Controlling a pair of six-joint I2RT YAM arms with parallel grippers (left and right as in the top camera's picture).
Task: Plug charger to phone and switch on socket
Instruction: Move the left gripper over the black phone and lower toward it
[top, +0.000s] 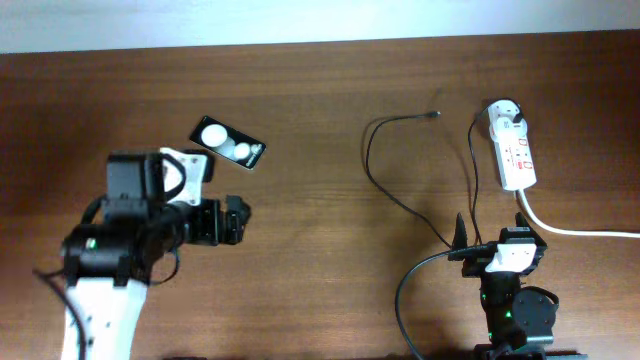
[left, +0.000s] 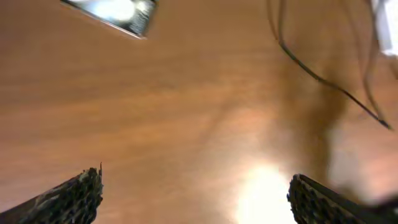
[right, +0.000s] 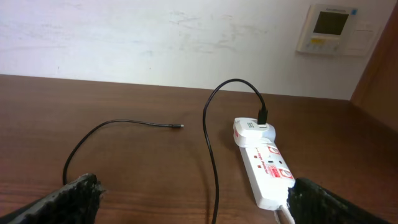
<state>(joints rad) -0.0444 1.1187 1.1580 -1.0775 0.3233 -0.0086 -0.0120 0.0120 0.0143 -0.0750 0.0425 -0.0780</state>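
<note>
The black phone (top: 228, 143) lies flat at the back left, its glossy face showing two white spots; its corner shows in the left wrist view (left: 115, 12). My left gripper (top: 240, 221) (left: 194, 199) hovers open just in front of the phone, empty. The charger (top: 372, 165) is a thin black cable whose loose tip (top: 433, 115) (right: 179, 127) rests on the table. Its white adapter (top: 505, 112) (right: 252, 130) sits plugged into the far end of the white socket (top: 517, 155) (right: 268, 171). My right gripper (top: 500, 238) (right: 193, 199) is open and empty, in front of the socket.
The socket's thick white cord (top: 580, 230) runs off to the right edge. The charger cable (left: 311, 74) loops across the middle of the table between both arms. A wall panel (right: 329, 28) hangs behind the table on a white wall.
</note>
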